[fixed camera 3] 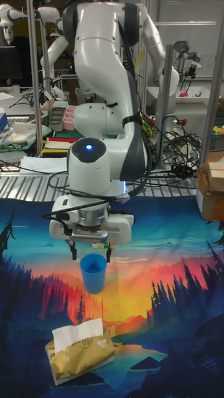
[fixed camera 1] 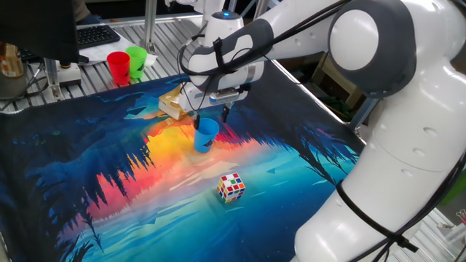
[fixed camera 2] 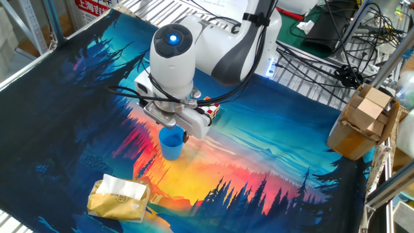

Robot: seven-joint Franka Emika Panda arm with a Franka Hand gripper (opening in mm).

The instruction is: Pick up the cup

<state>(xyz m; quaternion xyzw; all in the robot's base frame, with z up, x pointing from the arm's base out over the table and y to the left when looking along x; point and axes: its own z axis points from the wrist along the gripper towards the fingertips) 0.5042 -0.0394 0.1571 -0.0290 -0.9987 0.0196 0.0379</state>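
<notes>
The blue cup (fixed camera 1: 206, 135) stands upright on the colourful mat, open end up; it also shows in the other fixed view (fixed camera 2: 172, 144) and the tall fixed view (fixed camera 3: 93, 272). My gripper (fixed camera 1: 210, 115) hangs directly over it, open, with one finger on each side just above the rim. In the tall fixed view the gripper (fixed camera 3: 91, 254) has its fingertips (fixed camera 3: 73, 252) level with the cup's top edge, wider apart than the cup. Nothing is held between the fingers. In the other fixed view the gripper (fixed camera 2: 173, 128) partly hides the cup's rim.
A Rubik's cube (fixed camera 1: 231, 186) lies nearer the mat's front. A yellow tissue pack (fixed camera 1: 175, 105) sits just behind the cup. A red cup (fixed camera 1: 119, 67) and a green cup (fixed camera 1: 136, 61) stand off the mat. A cardboard box (fixed camera 2: 362, 123) stands on the mat's corner.
</notes>
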